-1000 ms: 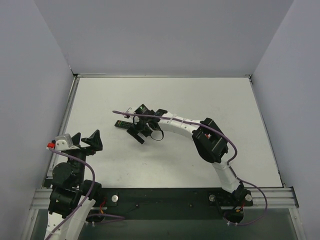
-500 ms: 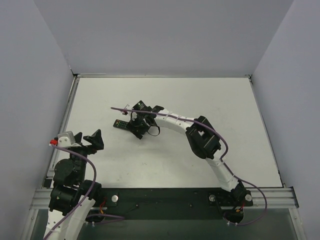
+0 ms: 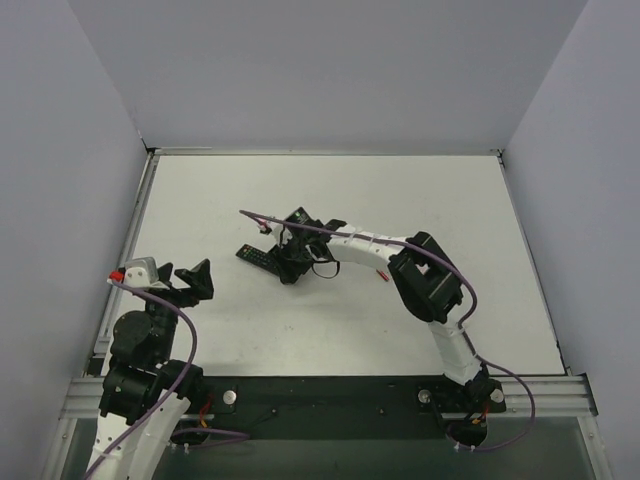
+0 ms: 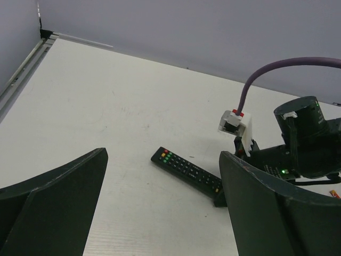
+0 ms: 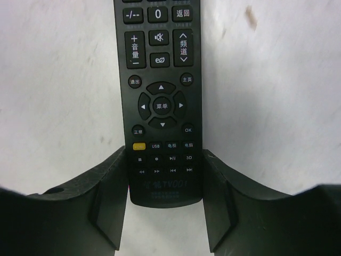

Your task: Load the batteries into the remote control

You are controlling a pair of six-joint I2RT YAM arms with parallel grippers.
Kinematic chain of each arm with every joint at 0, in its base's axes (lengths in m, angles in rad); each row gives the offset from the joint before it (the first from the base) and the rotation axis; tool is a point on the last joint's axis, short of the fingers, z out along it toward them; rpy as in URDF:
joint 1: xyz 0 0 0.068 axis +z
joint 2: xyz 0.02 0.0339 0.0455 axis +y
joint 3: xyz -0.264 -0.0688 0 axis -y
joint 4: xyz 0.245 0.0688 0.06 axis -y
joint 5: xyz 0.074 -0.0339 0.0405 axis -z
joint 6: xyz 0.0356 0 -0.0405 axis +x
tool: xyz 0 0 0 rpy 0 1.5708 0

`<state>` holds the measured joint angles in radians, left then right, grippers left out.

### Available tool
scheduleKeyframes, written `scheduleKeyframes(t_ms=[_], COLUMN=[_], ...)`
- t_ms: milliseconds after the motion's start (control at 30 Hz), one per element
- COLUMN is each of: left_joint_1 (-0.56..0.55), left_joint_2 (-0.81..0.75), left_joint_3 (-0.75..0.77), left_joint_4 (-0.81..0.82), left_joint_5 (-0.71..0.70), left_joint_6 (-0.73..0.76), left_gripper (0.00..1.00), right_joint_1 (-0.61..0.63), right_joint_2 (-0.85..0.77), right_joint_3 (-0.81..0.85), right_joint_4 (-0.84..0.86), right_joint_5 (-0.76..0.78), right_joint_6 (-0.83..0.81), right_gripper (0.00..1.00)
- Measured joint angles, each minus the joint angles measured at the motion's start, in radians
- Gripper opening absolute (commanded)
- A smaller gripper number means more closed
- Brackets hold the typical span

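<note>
Up top, the right gripper [image 3: 290, 262] is down on the table [image 3: 400, 190], and the remote control [image 3: 252, 255] pokes out past its fingers toward the left. The end it's on is buried under the wrist, so you can't see the contact from this angle. The left gripper [image 3: 190, 282] hangs well off to the near-left of the remote, jaws spread wide with nothing between them.

Left wrist cam: the remote control [image 4: 186, 170] lies flat just ahead of the wide-apart fingers [image 4: 53, 197], buttons up, green and red ones at the end closer to this gripper. Its far end runs behind this gripper's own black finger. A tiny red-orange sliver [image 4: 333, 194] gets cut off at the right edge, can't tell what it is.

Right wrist cam: the remote control [image 5: 160, 80] sits dead centre between the two fingers [image 5: 106, 197]. Each one presses against a long side of its bottom end, so the right gripper is clamped on it. The top rows of buttons run off the frame.
</note>
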<state>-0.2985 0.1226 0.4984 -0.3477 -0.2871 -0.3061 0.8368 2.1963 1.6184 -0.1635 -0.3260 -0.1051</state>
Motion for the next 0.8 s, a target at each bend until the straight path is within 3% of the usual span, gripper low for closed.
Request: scheduleKeyframes(t_ms=[200,333,567,800], left_joint_1=[0.0,0.0,0.0,0.0], left_joint_2=[0.004,0.004,0.092,0.281], left_joint_3=[-0.003,-0.059,-0.244,-0.251], left_joint_4=[0.032,0.152,0.436,0.702], left_joint_5=[0.097,0.219,0.418,0.548], left_joint_6=[-0.027,-0.098,-0.286,-0.436], left_gripper=[0.97,0.97,0.97,0.97], right_joint_1=[-0.067,-0.133,-0.14,-0.096], right_joint_2=[-0.243,-0.388,-0.583,-0.669], right_joint_3=[-0.381,-0.558,-0.73,-0.789], right_joint_4=[0.18,0.354,0.675,0.833], right_joint_5=[-0.178,-0.285,-0.431,-0.503], right_joint_6=[0.238,0.421,0.696,0.838], right_gripper=[0.0,0.0,0.0,0.0])
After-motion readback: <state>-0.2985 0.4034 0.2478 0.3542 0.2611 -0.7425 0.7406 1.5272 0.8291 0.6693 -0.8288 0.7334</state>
